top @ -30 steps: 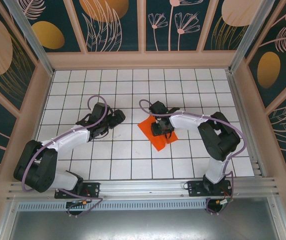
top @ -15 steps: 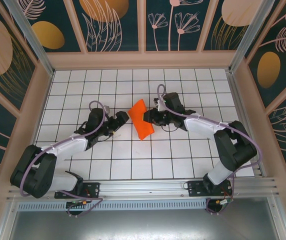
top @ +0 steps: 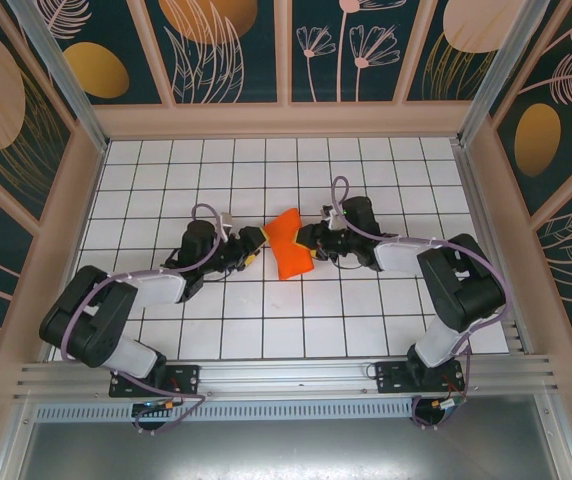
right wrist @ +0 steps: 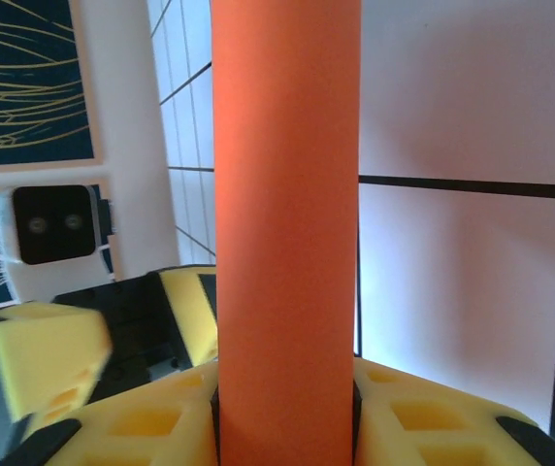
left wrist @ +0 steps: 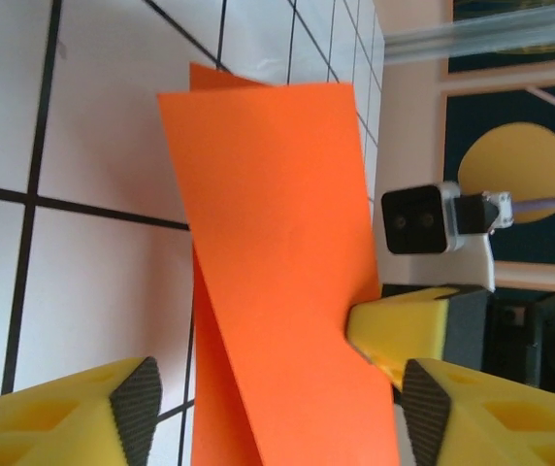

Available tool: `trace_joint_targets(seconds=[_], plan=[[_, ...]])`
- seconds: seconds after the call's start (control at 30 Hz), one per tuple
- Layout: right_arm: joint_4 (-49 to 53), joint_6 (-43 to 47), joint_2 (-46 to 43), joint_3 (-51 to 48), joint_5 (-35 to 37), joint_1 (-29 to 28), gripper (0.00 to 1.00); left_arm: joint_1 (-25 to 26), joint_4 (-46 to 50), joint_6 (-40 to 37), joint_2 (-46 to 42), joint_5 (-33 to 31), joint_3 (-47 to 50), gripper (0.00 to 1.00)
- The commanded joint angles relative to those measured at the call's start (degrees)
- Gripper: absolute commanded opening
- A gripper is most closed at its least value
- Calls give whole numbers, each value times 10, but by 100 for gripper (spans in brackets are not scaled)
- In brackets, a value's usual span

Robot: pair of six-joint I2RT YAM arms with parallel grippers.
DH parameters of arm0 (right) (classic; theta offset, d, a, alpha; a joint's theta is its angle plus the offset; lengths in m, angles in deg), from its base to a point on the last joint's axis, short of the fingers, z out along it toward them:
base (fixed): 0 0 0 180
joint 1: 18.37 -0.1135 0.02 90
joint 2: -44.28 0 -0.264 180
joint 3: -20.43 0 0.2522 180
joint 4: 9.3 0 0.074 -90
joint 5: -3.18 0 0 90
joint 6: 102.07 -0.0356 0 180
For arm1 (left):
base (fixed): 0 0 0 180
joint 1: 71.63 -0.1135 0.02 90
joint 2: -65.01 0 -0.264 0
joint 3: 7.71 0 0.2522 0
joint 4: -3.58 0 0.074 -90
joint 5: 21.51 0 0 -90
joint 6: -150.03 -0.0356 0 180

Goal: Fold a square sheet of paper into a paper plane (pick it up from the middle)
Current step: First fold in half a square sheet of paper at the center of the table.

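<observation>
So the right fingers (top: 310,240) are pinching the folded square sheet of paper (top: 288,243), held up over the middle of the desk (top: 366,300), long axis running far-to-near. The left fingers (top: 253,248) sit just left of it, spread wide around its left edge, not clamped yet.

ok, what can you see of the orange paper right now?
The sheet of paper is thin, matte, bright orange-red, and folded over so that two layers show. It appears to be lifted off the white tiled table, between the two arms. The right gripper is clamped on one edge. The left gripper has open jaws on either side of the opposite end, not yet closed on it.
</observation>
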Motion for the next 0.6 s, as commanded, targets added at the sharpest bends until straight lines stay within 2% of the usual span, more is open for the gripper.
trace_joint_targets(seconds=[0.0,0.13,0.23,0.47,0.57], plan=[[-75,-43,10,-13,-35,7,36,15,-55,19,31,21,-21,63],[-87,-55,11,-16,-39,8,36,24,-74,27,57,22,-33,57],[-87,-55,11,-17,-41,9,36,26,-99,35,66,23,-34,48],[-92,-62,11,-25,-44,10,36,26,-145,58,82,22,-27,34],[-66,-47,10,-23,-33,11,38,26,-146,55,82,15,-27,23]])
